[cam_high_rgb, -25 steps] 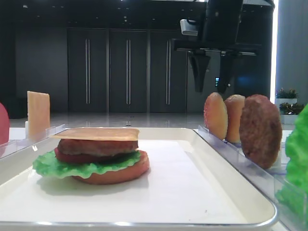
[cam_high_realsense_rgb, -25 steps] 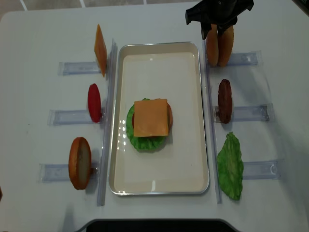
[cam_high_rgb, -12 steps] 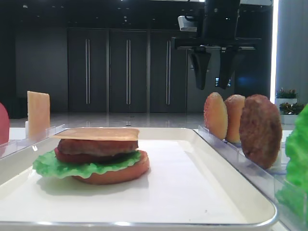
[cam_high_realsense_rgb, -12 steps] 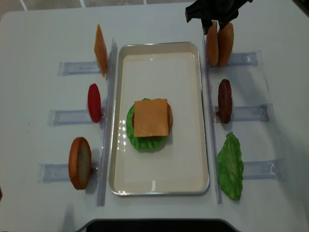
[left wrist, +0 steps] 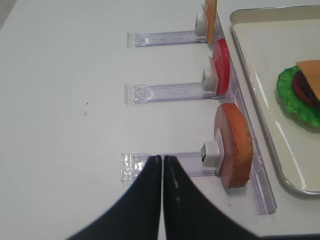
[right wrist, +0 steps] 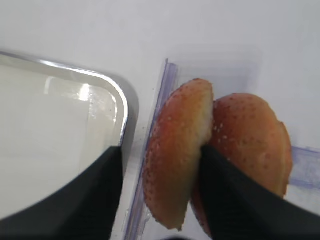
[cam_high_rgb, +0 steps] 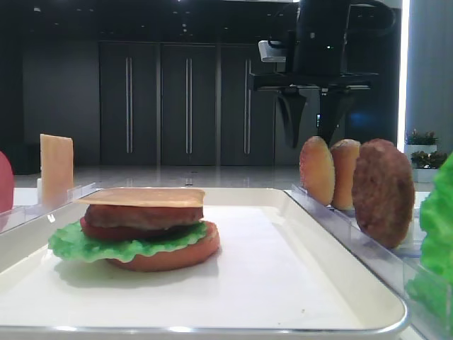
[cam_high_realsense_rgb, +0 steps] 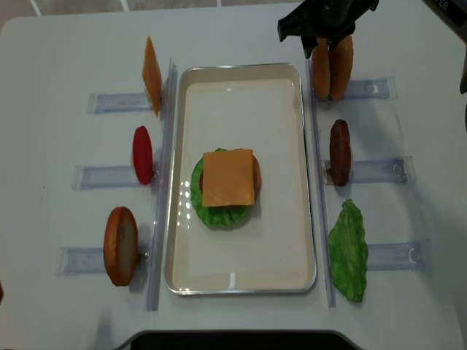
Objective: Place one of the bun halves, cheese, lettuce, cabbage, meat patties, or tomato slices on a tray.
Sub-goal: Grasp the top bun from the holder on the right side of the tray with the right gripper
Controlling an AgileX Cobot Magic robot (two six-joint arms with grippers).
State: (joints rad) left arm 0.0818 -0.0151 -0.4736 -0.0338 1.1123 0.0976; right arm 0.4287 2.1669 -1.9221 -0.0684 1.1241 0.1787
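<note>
wrist view: hand (right wrist: 159,195) straddling bun half (right wrist: 177,150)

One view sits low at the tray (cam_high_rgb: 340,297) rim, another overhead; wrist views look down close

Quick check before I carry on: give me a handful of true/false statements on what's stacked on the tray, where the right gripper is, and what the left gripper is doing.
1. A cheese slice tops the stack on the tray. True.
2. The right gripper has its jaws open astride a sesame bun half. True.
3. The left gripper is holding the tomato slice. False: it is shut on nothing, over bare table.
4. A top bun already caps the stack. False: both sesame halves stand in their rack beside the tray.
5. A lettuce leaf lies right of the tray. True.
</note>
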